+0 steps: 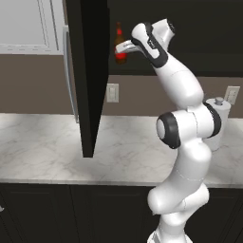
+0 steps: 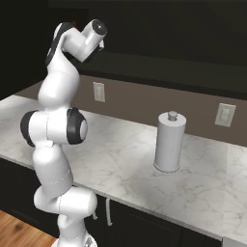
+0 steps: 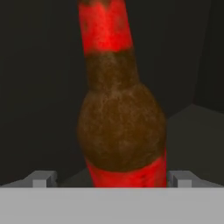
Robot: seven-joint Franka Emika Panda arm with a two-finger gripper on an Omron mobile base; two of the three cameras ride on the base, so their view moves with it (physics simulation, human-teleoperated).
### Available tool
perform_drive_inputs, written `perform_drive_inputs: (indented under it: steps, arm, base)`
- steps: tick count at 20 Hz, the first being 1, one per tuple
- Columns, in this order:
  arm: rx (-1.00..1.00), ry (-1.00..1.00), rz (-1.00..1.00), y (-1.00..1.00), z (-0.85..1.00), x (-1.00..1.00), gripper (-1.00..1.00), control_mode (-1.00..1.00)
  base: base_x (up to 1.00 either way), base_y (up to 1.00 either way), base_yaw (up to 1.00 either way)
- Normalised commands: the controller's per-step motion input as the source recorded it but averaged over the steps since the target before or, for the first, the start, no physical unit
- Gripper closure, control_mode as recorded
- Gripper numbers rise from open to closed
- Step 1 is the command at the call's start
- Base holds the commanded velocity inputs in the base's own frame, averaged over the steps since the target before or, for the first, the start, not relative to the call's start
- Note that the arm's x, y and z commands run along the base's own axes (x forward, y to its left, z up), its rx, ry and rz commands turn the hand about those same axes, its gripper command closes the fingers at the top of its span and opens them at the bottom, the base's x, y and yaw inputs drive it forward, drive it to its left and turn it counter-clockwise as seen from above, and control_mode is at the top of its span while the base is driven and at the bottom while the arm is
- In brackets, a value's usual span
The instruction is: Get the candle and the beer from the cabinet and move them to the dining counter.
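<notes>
**Pincer at the bottle, not yet closed**

While the white arm reaches up into the tall black wall cabinet point(image 1: 88, 71) with its door swung open, the pincer point(image 1: 118, 47) sits level with the small dark brown glass beer bottle with red label and red neck point(image 1: 120, 45). Bottle stands upright inside the cabinet, above the narrow marble surface point(image 1: 42, 147) along the wall. Hand view: bottle point(image 3: 120, 127) fills the centre, one grey fingertip point(image 3: 41, 178) on each side of its lower body, jaws wide apart and gripping nothing. Candle not made out.

Judgement: grasp is lined up. Best to close squarely on the labelled body, below the shoulder, keeping the hand level so the bottle stays upright, then draw straight back, clear of the open door. White paper-towel roll point(image 2: 169, 142) stands on the surface, well right of the bottle.
</notes>
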Motion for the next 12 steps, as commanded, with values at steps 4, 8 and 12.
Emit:
perform_drive_inputs:
  steps: [4,8,12]
  arm:
    - [-0.04,0.00,0.00,0.00,-0.07,0.11,-1.00,-1.00]
    - [-0.01,0.00,0.00,0.00,-0.03,0.15,-1.00,-1.00]
    - [0.00,0.00,0.00,0.00,-0.03,0.16,-1.00,-1.00]
  base:
    - [0.00,0.00,0.00]
    - [0.00,0.00,0.00]
    - [0.00,0.00,0.00]
